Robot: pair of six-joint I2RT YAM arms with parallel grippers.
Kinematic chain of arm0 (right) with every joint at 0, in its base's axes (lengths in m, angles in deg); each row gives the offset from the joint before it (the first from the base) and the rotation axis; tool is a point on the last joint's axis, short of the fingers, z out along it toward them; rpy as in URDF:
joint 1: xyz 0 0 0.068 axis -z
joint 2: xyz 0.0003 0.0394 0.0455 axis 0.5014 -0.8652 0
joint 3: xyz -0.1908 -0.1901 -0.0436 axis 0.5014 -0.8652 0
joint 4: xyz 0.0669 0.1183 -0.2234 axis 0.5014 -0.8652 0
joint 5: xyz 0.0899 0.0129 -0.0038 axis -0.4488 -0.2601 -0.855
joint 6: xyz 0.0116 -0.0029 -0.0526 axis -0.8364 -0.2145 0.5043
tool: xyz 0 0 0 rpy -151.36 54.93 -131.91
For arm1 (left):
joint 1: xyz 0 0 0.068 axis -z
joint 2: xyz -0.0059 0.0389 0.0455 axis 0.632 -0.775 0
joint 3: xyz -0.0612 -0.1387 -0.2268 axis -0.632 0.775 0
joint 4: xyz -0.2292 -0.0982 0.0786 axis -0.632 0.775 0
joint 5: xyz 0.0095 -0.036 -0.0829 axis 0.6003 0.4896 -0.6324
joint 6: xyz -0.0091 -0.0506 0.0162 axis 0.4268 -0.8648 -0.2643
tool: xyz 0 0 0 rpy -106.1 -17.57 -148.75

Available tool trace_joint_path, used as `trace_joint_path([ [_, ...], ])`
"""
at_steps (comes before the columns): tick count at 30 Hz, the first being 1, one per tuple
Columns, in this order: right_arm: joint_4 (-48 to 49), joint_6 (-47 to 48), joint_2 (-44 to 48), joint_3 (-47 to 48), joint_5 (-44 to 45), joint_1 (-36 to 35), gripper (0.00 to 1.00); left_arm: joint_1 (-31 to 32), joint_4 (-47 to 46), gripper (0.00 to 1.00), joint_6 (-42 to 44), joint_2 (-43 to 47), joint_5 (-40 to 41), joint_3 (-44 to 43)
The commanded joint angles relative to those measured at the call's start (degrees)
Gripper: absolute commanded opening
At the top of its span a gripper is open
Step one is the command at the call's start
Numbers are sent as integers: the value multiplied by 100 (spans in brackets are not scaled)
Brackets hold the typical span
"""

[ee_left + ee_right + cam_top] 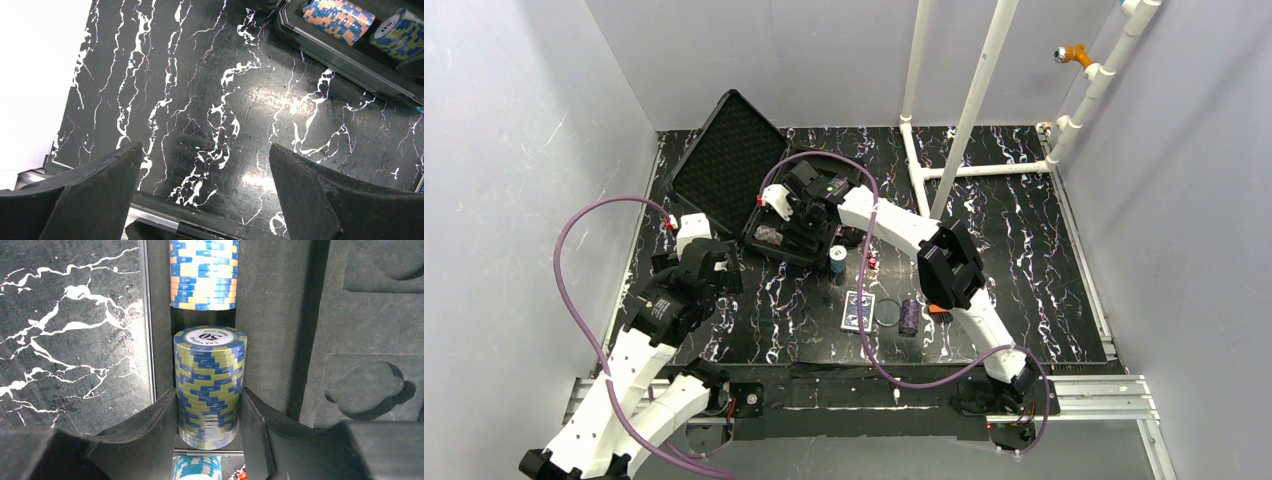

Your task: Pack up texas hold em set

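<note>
The black hard case (724,165) lies open at the table's back left, lid up, and its moulded tray (360,340) shows in the right wrist view. My right gripper (209,394) reaches into the tray (769,240), shut on a yellow-and-blue chip roll (210,375) lying in a slot. An orange-and-blue roll (204,272) lies further along that slot. On the table stand a teal roll (837,265), the blue-backed deck (857,310), a round disc (887,312) and a purple roll (909,316). My left gripper (205,147) hangs open over bare table, left of the case.
White pipes (969,110) rise at the back right of the marbled table (1024,250). A small orange-and-black object (939,310) lies beside the purple roll. Grey walls close in on both sides. The table's near edge rail (165,205) shows under my left gripper.
</note>
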Motion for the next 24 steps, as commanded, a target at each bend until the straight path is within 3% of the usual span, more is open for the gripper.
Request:
trace_joint_path([
  [1,619,15,-161,361,-160,-68,17,-61,-29,98,32,-9,16,-30],
  [4,683,-2,-187,397,-157,-96,30,-64,-34,98,48,-18,-17,-30],
  [8,800,-37,-205,395,-180,-138,37,-81,-48,98,58,-19,-34,-21],
  [12,975,-119,-216,396,-148,-190,56,-99,-56,98,60,-27,-67,-21],
  [16,1349,-560,-125,300,-71,-205,67,-99,-65,98,93,-67,-162,-19],
  [20,1841,-963,258,-105,-209,-204,74,-104,-64,98,98,-82,-207,-21],
  [24,2162,-1215,725,-620,22,-204,73,-108,-69,98,107,-71,-214,-21],
])
